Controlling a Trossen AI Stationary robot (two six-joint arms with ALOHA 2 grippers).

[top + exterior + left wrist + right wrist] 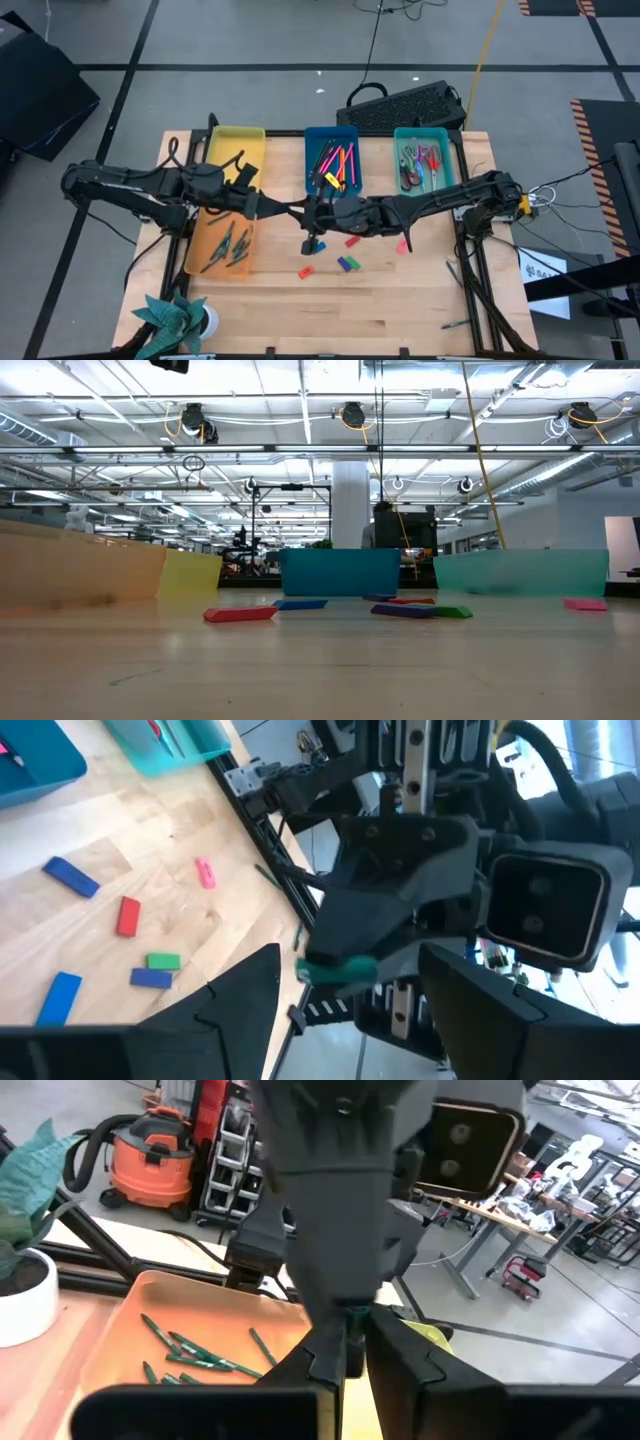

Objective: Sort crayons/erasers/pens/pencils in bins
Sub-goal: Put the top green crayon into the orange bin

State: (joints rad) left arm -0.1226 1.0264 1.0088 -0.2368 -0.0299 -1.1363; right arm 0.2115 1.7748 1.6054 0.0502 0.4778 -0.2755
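Observation:
Above the middle of the table my two grippers meet tip to tip. My right gripper (320, 214) (350, 1332) is shut on a thin green stick (335, 968). My left gripper (299, 212) (350, 955) is open, with a finger on either side of that stick. Small erasers lie flat on the wood below: red (306, 271), green and purple (347, 264), red (352, 241), pink (402, 245), blue (322, 244). The yellow (237, 150), blue (331, 158) and teal (423, 158) bins stand along the far edge. The orange bin (222, 243) at the left holds green pens (190, 1350). My right gripper pinches the green stick between its two fingers, coming roughly level from the table's right. Only a short green end (338, 970) shows beside the fingertips; the gripper hides the rest. The stick is lifted clear of the table.
A potted plant (175, 318) stands at the near left corner. A black case (405, 105) lies beyond the far edge. Thin dark sticks (455, 272) (455, 323) lie near the right edge. Bare wood shows along the near side.

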